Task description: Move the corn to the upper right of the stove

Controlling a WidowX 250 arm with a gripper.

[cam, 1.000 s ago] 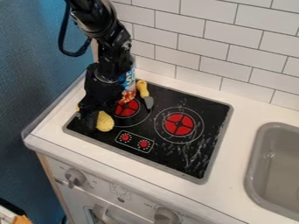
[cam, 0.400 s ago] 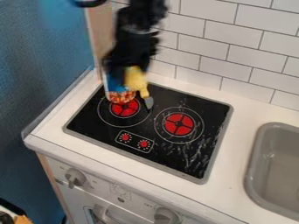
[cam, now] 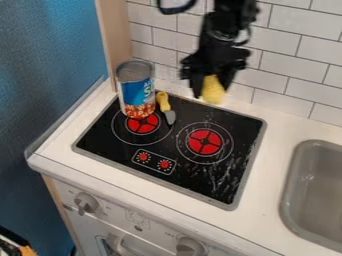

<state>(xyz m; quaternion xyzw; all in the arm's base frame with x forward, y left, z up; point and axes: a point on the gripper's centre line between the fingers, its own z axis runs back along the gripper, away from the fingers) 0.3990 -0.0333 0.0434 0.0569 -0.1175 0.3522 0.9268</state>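
Note:
My gripper (cam: 212, 90) hangs above the back edge of the stove, right of the can and in front of the tiled wall. It is shut on the yellow corn (cam: 213, 91), whose lower part shows below and between the fingers. The corn is held in the air. Below lies the black stove top (cam: 190, 186), with two red burners and a grey rim.
A can (cam: 137, 90) stands at the stove's back left. Beside it lies a small yellow-handled tool (cam: 164, 106) with a grey blade. A grey sink (cam: 291, 200) is at the right, and a tiled wall rises behind.
The gripper has lifted the corn from the stove's left front and carried it up and to the right, past the can, which now shows in full.

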